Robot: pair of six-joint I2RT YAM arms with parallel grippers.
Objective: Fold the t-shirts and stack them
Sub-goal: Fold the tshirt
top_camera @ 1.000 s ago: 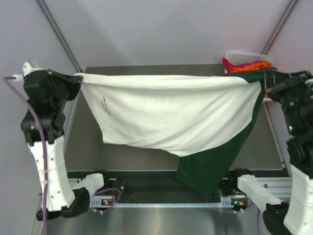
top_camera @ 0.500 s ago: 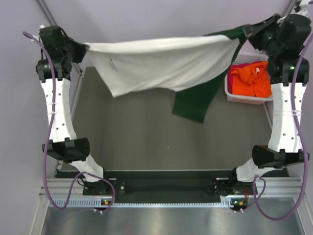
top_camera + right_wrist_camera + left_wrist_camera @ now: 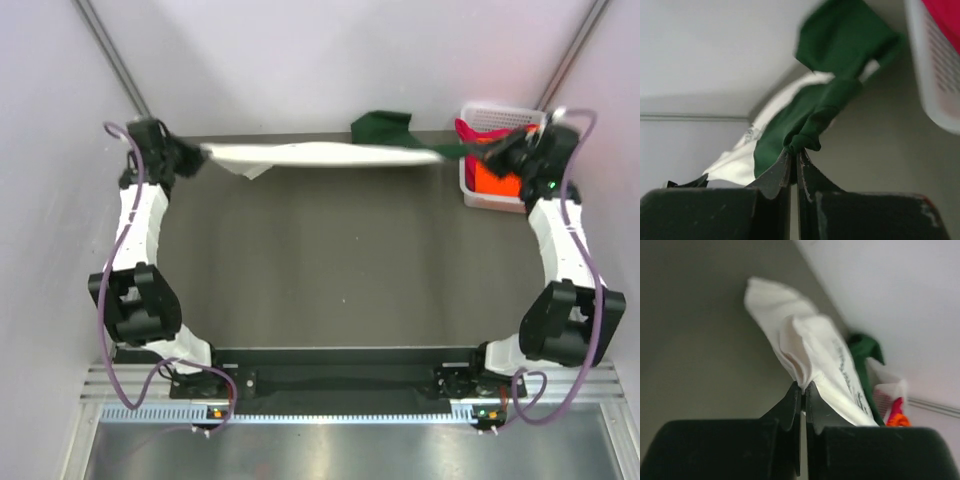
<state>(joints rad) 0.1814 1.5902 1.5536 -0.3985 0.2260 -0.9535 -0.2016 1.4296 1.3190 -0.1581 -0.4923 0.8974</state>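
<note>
The white t-shirt [image 3: 320, 154] with dark green sleeves is stretched in a narrow band along the table's far edge between my two grippers. A green part [image 3: 382, 126] flips up behind it. My left gripper [image 3: 196, 158] is shut on its white edge [image 3: 805, 347] at the far left. My right gripper [image 3: 478, 152] is shut on a bunched green fold [image 3: 812, 131] at the far right, next to the basket. An orange shirt [image 3: 495, 173] and a magenta shirt [image 3: 470, 131] lie in the basket.
The white lattice basket [image 3: 500, 113] stands at the table's far right corner, close to my right gripper; its wall also shows in the right wrist view [image 3: 935, 75]. The grey table [image 3: 340, 260] stretches toward the arm bases. White walls close in behind and on both sides.
Both arms have swung away from the camera and lowered the shirt from hanging high down to the table's far edge. The shirt has gone from a wide hanging sheet to a thin stretched band.
</note>
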